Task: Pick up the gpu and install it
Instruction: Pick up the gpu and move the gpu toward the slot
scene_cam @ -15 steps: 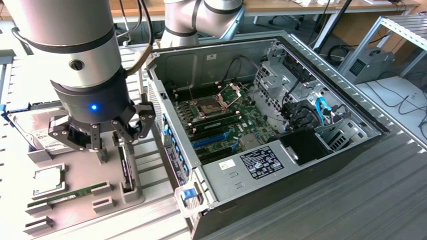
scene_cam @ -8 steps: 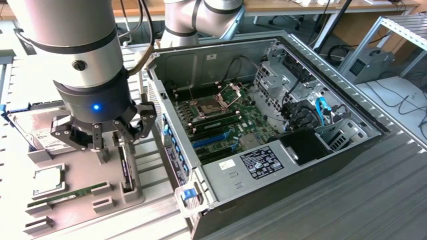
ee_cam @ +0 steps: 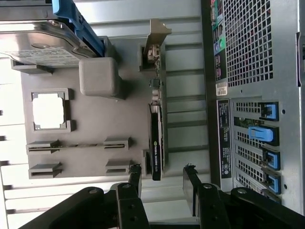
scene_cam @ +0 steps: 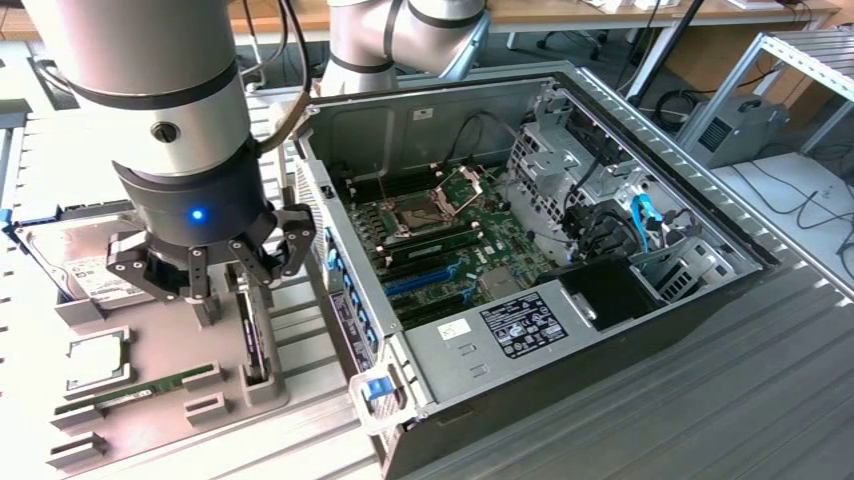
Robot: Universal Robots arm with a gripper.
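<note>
Gripper [ee_cam: 162,177] released, jaws spread wide, hovers over gpu [ee_cam: 156,136], which stands on edge in a slot along the fixture tray's [ee_cam: 95,119] edge beside the computer case [ee_cam: 248,47] (upright so the fingers can straddle it); not grasped yet

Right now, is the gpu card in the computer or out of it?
Out. The gpu stands on edge in the grey holder beside the computer case, not plugged inside it.

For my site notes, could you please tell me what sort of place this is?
Probably a robotics lab workbench set up for computer assembly: a robot arm, an open PC case with its motherboard exposed, and a grey fixture tray holding the gpu.
</note>
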